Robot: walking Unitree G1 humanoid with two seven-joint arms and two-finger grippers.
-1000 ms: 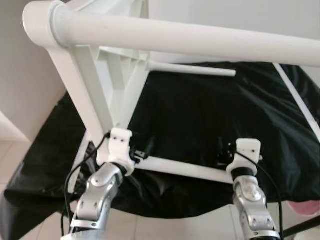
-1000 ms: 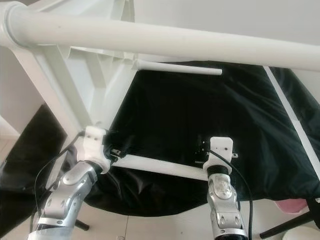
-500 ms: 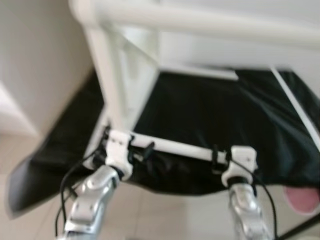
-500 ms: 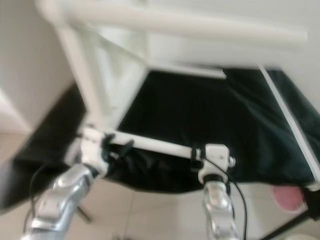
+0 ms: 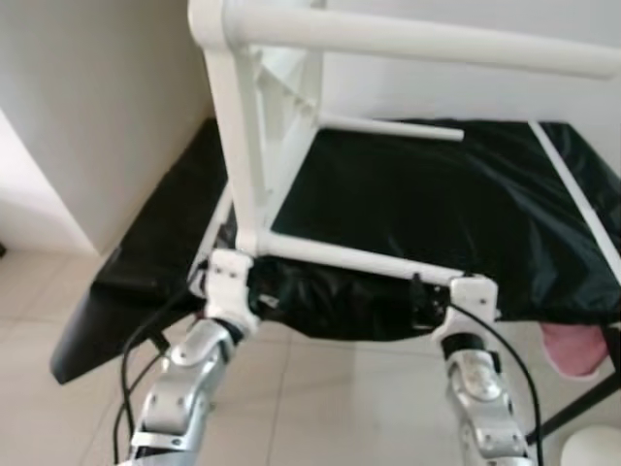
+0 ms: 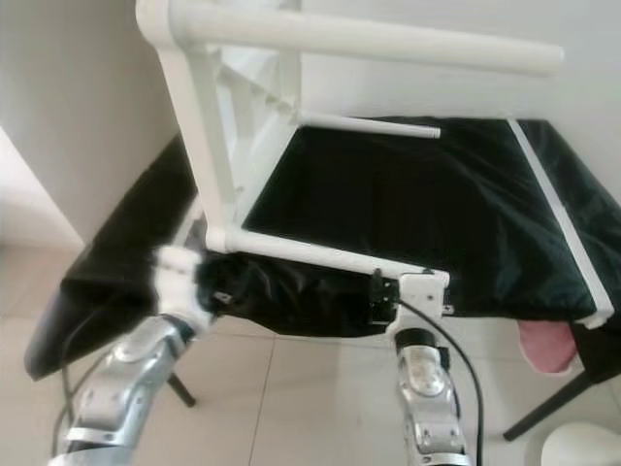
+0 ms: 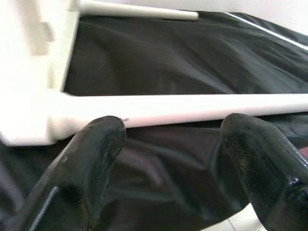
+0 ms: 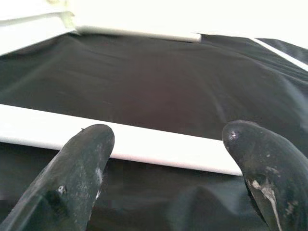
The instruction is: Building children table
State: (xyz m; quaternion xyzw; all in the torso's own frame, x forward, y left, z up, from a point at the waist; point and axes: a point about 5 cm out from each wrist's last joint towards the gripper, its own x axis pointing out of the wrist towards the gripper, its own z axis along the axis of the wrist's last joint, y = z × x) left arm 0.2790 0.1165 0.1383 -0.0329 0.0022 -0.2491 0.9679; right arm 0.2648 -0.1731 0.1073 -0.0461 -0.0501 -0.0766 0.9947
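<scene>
Lowered table frame (image 5: 254, 175) (leg (image 7: 192, 107) beyond open jaws).

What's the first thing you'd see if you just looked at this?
A big white table frame lies tipped on its side on a black sheet, with one thick leg running across the top. Down in front, the left gripper and right gripper sit at the lowest leg, their black fingers spread apart just beneath it. A pink thing peeks out under the sheet's right edge.
</scene>
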